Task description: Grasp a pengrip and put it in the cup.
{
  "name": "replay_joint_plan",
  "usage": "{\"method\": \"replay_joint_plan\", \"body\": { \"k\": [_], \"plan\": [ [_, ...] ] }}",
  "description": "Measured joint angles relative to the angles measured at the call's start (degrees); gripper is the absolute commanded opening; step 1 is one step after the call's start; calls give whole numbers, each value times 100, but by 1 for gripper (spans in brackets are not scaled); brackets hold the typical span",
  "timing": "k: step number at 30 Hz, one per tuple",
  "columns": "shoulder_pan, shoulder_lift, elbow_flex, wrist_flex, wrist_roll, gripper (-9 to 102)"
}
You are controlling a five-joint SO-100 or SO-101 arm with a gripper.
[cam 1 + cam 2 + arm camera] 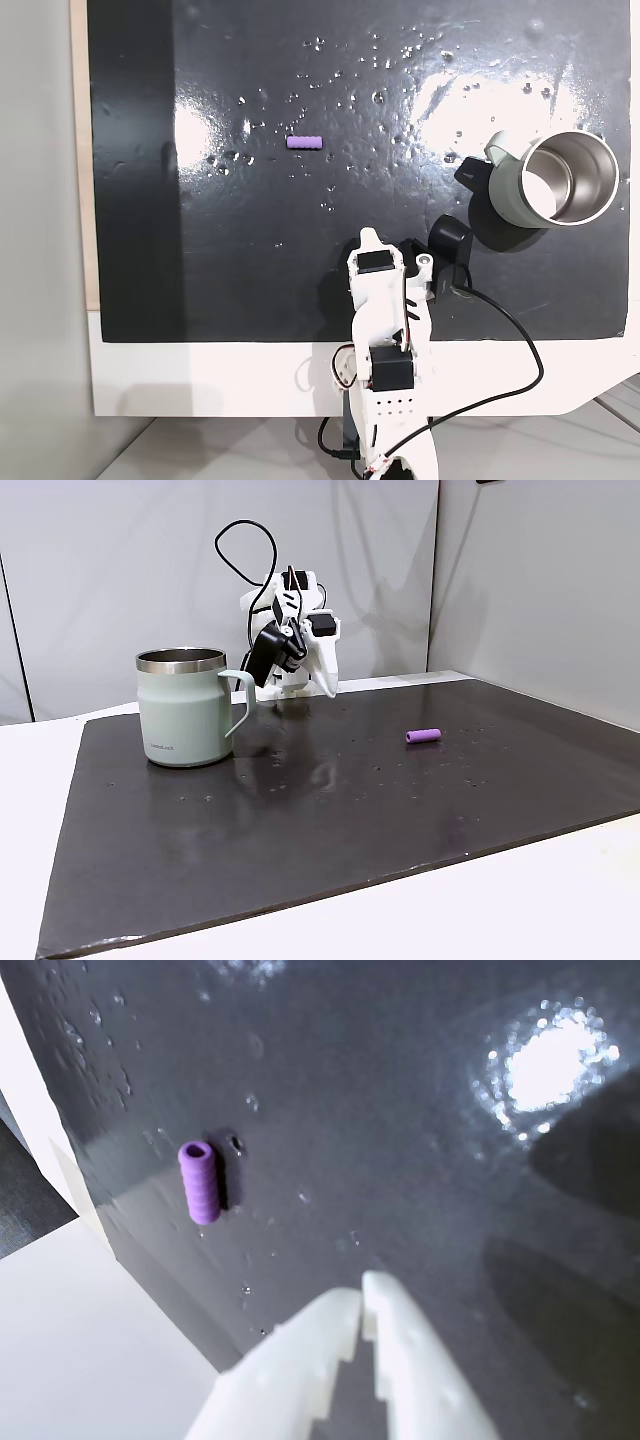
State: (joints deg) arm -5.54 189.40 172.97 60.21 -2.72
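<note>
Glossy black mat [300,820] holds pengrip [423,736], cup [185,708].

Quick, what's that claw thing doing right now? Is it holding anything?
Gripper: closed, its white fingers pressed together with nothing between them. The pengrip lies apart on the black mat.

light-purple ribbed pengrip [305,142], pale grey-green cup [553,180] with shiny steel inside, glossy black mat [300,90], white fingers [330,1325]

My wrist view crops the gripper [361,1295] fingers at the bottom edge. Cup [556,181] handle sticking out from its body. Arm base cropped below.
</note>
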Motion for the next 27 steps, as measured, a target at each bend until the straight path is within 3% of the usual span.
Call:
{"method": "replay_joint_plan", "body": {
  "k": [17, 27],
  "plan": [
    [-246, -97, -343, 18, -290, 0],
    [-352, -3023, -2997, 53, 352, 0]
  ]
}}
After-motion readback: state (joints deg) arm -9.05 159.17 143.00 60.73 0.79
